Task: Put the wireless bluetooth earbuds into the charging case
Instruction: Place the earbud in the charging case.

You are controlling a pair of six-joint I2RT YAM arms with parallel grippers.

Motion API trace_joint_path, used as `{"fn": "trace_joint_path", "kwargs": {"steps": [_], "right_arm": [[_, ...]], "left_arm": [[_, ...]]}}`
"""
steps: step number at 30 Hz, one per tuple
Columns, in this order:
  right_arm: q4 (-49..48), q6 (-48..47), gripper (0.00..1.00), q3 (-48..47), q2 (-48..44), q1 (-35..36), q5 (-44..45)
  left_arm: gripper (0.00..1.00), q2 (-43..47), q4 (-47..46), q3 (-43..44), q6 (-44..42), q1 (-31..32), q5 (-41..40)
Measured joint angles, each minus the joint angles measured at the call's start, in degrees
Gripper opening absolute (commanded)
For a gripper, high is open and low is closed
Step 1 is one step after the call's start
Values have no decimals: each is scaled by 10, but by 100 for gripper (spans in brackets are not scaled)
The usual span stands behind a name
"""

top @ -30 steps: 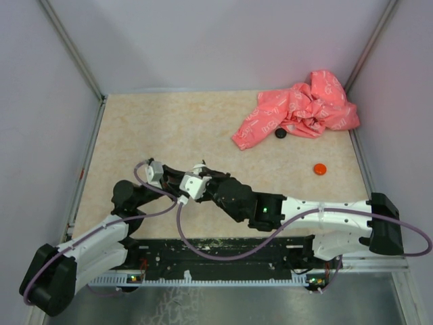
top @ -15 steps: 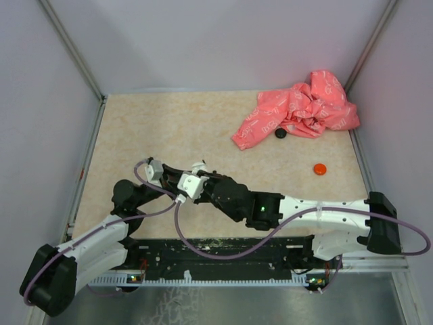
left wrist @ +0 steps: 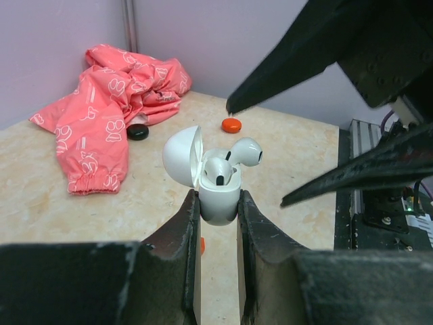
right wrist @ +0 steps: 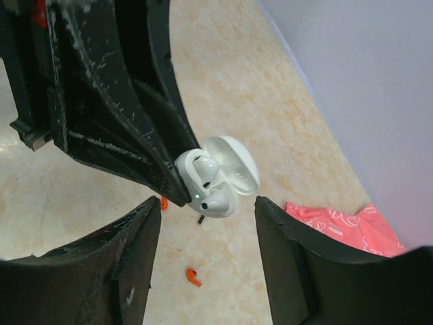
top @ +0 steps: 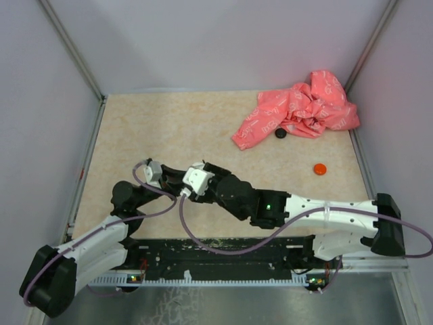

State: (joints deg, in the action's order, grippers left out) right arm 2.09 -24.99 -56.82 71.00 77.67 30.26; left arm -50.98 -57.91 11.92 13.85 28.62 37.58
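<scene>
Lying beyond charging case [left wrist: 220, 201], pink cloth [left wrist: 101, 115], black disc [left wrist: 138, 132], orange disc [left wrist: 231, 124]

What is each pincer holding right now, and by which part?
The left pincer clamps the open white charging case by the sides of its lower body. The right pincer is open, holding nothing.
</scene>
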Motion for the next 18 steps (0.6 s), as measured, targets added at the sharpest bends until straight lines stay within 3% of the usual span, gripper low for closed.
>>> {"fn": "trace_joint_path", "kwargs": {"steps": [9, 18], "right_arm": [[47, 108, 70, -48, -47, -70, -63], [85, 192, 71, -56, -18, -85, -92]], "left_arm": [[1, -1, 0, -2, -2, 0, -8], [1, -2, 0, -2, -2, 0, -10]]}}
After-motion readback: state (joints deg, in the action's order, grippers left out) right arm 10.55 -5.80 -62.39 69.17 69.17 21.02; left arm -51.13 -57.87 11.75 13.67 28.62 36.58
